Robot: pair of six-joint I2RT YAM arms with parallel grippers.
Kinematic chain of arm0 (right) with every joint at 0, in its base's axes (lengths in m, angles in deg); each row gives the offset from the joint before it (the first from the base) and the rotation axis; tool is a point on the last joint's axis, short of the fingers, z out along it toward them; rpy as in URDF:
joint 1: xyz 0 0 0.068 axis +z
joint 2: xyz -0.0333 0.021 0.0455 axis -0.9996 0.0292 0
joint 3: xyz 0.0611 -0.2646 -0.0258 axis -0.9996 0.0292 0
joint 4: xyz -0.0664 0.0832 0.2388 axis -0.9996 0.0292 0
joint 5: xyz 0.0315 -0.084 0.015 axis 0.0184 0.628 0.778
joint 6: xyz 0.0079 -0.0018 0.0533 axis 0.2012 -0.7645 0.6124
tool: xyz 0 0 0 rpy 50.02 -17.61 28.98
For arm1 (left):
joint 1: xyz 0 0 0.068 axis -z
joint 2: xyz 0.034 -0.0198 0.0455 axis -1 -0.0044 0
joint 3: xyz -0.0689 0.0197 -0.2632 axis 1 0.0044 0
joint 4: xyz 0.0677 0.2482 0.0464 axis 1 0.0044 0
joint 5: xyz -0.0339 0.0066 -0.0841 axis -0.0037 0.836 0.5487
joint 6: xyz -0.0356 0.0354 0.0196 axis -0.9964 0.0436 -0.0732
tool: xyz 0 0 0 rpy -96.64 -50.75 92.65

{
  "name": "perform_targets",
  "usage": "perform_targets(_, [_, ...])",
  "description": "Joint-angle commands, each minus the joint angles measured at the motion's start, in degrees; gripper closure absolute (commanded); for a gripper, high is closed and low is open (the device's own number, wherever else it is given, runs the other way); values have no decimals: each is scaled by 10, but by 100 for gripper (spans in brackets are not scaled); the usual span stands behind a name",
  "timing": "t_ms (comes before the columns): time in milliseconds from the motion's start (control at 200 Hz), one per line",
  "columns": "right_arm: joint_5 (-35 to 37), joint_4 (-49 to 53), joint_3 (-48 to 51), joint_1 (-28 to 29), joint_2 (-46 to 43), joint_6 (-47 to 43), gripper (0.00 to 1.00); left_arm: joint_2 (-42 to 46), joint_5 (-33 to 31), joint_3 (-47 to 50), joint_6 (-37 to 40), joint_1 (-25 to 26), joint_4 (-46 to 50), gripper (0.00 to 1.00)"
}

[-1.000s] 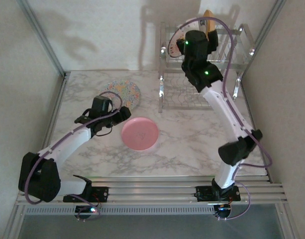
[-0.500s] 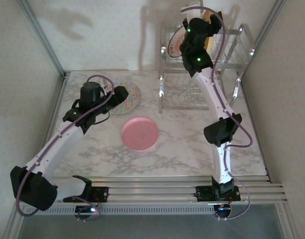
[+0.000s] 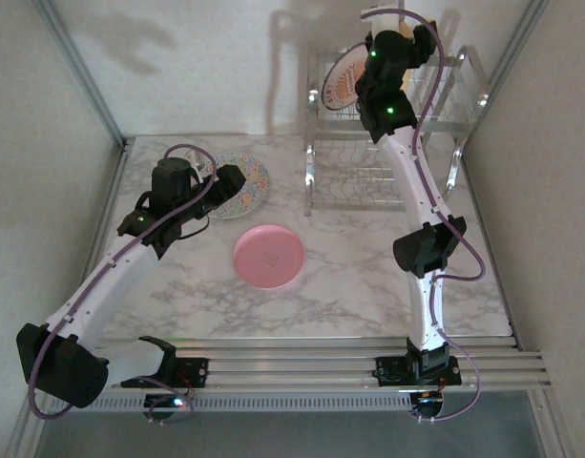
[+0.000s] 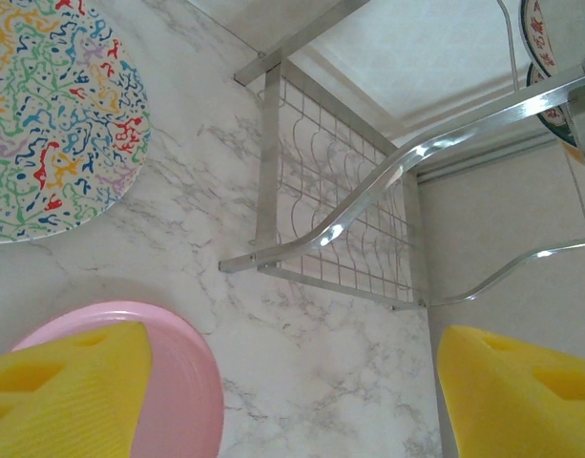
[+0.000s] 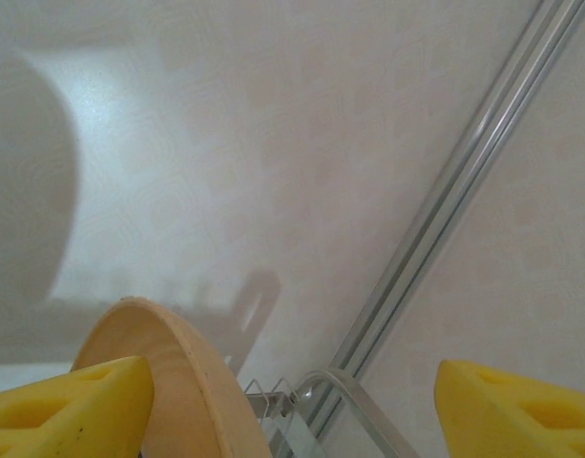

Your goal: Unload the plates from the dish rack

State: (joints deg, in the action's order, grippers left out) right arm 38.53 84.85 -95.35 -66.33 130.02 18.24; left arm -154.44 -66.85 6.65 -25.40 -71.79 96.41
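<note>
The chrome dish rack (image 3: 387,143) stands at the back right. A white plate with an orange sunburst (image 3: 343,82) stands upright in its upper shelf. My right gripper (image 3: 416,40) is over the rack's top. In the right wrist view it (image 5: 292,410) is open, with the rim of a yellow-orange plate (image 5: 182,382) between the jaws, just inside the left finger (image 5: 68,405). A speckled plate (image 3: 244,181) and a pink plate (image 3: 268,256) lie flat on the table. My left gripper (image 3: 227,179) hovers over the speckled plate's left part, and in its wrist view it (image 4: 292,401) is open and holds nothing.
The marble table (image 3: 349,277) is bounded by walls on the left, back and right, with metal posts (image 3: 82,72) in the corners. The left wrist view looks past the pink plate (image 4: 182,382) and speckled plate (image 4: 53,124) to the rack's lower shelf (image 4: 340,219).
The left arm rose almost straight up, then held still. The right arm rose and reached further back over the rack, its jaws narrowing a little.
</note>
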Motion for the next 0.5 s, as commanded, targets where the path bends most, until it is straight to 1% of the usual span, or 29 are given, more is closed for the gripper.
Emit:
perform_targets(0, [16, 4, -13, -4, 3, 13, 26, 11, -1, -18, -5, 5, 1, 22])
perform_targets(225, [16, 15, -1, -10, -1, 16, 37, 12, 5, -35, -6, 7, -4, 22])
perform_targets(305, [17, 18, 2, -9, -2, 15, 39, 14, 11, -40, -8, 9, -15, 22])
perform_targets(400, [21, 12, 15, -10, -5, 9, 43, 18, 24, -43, -13, 11, -43, 22])
perform_targets(496, [22, 12, 24, -12, -10, 9, 44, 27, 47, -39, -24, 13, -100, 22])
